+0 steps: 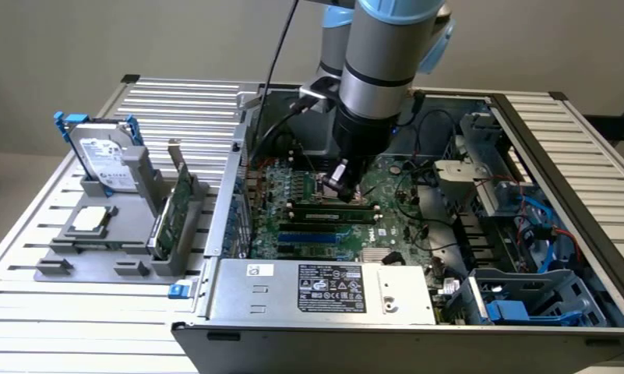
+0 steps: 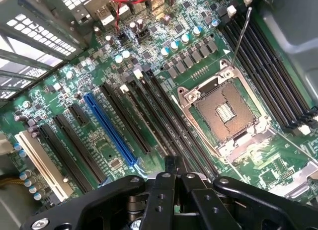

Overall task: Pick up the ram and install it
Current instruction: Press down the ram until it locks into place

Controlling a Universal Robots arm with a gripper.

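Note:
My gripper [image 1: 341,181] is down inside the open computer case [image 1: 561,164], just above the motherboard [image 2: 104,155]. Its black fingers [image 2: 175,166] are pressed together and I see nothing between them. In the exterior view a long, narrow green stick with dark chips, the ram [image 1: 335,209], lies along the memory slots directly under the fingertips. Whether it is fully seated cannot be told. In the wrist view the gripper's body hides only the near end of those slots, and the dark memory slots [image 2: 171,115] run toward the fingers beside the open CPU socket [image 2: 226,111].
Left of the case, a grey holder [image 1: 93,249] carries a silver hard drive with blue rails [image 1: 104,160] and a green expansion card [image 1: 177,214]. The power supply [image 1: 327,287] closes the case's near side. Drive cages and blue cables [image 1: 541,226] fill the exterior view's right.

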